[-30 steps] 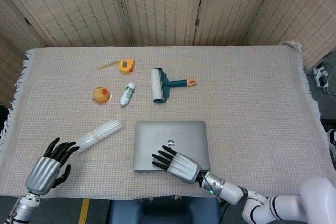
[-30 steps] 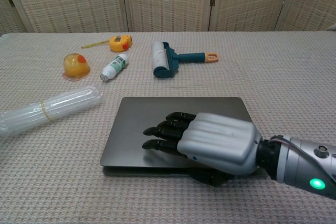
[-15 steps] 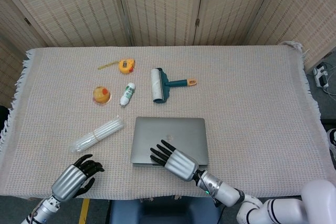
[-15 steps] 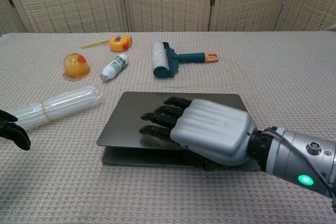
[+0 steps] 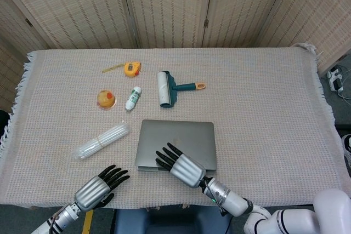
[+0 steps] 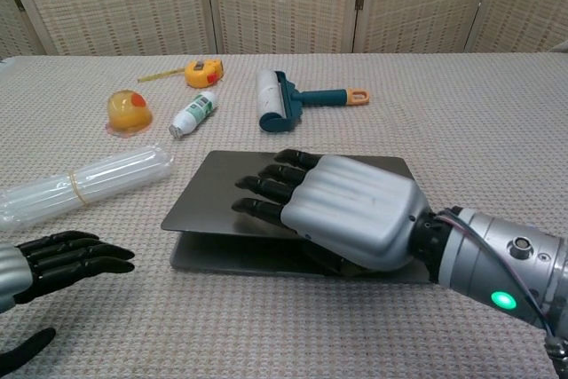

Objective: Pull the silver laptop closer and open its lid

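The silver laptop (image 6: 240, 197) lies at the near middle of the cloth-covered table (image 5: 263, 102), its lid raised a crack off the base along the near edge. The right hand (image 6: 342, 210) holds that near edge, fingers laid flat on top of the lid and the thumb tucked beneath it. The left hand (image 6: 53, 264) hovers near the table's near-left edge with fingers spread and nothing in it, just this side of a bundle of clear tubes (image 6: 84, 184).
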`<state>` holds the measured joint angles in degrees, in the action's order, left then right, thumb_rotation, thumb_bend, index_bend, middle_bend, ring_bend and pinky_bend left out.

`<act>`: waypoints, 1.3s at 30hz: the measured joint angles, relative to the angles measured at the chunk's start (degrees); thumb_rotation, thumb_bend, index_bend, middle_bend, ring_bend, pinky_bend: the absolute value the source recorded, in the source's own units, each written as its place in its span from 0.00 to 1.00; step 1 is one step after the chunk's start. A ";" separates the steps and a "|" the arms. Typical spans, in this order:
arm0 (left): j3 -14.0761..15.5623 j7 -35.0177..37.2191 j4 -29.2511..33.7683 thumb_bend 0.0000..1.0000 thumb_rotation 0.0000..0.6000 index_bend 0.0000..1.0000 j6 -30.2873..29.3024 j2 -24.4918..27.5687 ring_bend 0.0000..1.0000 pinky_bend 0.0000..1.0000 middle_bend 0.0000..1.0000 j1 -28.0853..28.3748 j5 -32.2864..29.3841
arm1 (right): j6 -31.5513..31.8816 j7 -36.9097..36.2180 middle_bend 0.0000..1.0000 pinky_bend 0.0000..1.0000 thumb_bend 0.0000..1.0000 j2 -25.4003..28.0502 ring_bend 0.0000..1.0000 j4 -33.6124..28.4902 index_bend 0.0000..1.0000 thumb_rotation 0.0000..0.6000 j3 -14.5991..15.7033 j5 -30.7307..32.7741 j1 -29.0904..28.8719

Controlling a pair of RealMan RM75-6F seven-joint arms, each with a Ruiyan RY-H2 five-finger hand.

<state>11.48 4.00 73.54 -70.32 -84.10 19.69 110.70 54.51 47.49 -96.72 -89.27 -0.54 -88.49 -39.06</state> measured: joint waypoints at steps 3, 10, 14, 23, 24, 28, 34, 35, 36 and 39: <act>-0.53 -1.94 2.04 0.65 1.00 0.00 3.80 -0.38 0.03 0.00 0.02 1.84 -2.07 | 0.18 0.47 0.00 0.00 0.63 -0.15 0.00 0.11 0.00 1.00 -0.06 0.11 -0.01; -2.52 -4.77 4.37 0.65 1.00 0.00 8.11 -2.55 0.00 0.00 0.00 4.68 -5.85 | 0.45 1.22 0.00 0.00 0.64 -0.22 0.00 0.28 0.00 1.00 -0.19 0.57 -0.03; -3.54 -5.56 5.30 0.65 1.00 0.00 9.41 -3.34 0.00 0.00 0.00 5.77 -7.36 | 0.47 1.79 0.00 0.00 0.64 -0.26 0.00 0.19 0.00 1.00 -0.34 0.94 -0.13; -4.76 -7.16 6.53 0.65 1.00 0.00 13.13 -4.81 0.00 0.00 0.00 8.45 -10.49 | 0.81 2.43 0.00 0.00 0.64 -0.29 0.00 0.14 0.00 1.00 -0.42 1.28 -0.22; -4.82 -7.29 6.54 0.65 1.00 0.00 13.32 -4.92 0.00 0.00 0.00 8.58 -10.79 | 0.84 2.48 0.00 0.00 0.64 -0.29 0.00 0.17 0.00 1.00 -0.42 1.34 -0.22; -4.95 -8.19 6.79 0.65 1.00 0.00 14.23 -5.18 0.00 0.00 0.00 9.18 -12.00 | 0.78 2.52 0.00 0.00 0.64 -0.40 0.00 0.42 0.00 1.00 -0.40 1.51 -0.30; -4.99 -9.30 7.34 0.65 1.00 0.00 14.99 -5.19 0.00 0.00 0.00 9.78 -13.45 | 0.58 2.46 0.00 0.00 0.64 -0.76 0.00 1.10 0.00 1.00 -0.32 1.79 -0.47; -4.98 -9.49 7.43 0.65 1.00 0.00 15.15 -5.18 0.00 0.00 0.00 9.88 -13.65 | 0.56 2.45 0.00 0.00 0.64 -0.80 0.00 1.16 0.00 1.00 -0.30 1.86 -0.48; -4.96 -9.67 7.53 0.65 1.00 0.00 15.32 -5.16 0.00 0.00 0.00 9.98 -13.84 | 0.54 2.47 0.00 0.00 0.64 -0.82 0.00 1.23 0.00 1.00 -0.31 1.93 -0.51; -4.88 -10.21 7.88 0.65 1.00 0.01 15.76 -5.07 0.00 0.00 0.00 10.26 -14.45 | 0.45 2.44 0.00 0.00 0.64 -0.89 0.00 1.46 0.00 1.00 -0.33 2.11 -0.60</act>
<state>6.60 -6.21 81.41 -54.56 -89.18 29.95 96.25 54.96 49.93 -97.61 -87.81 -0.87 -86.37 -39.66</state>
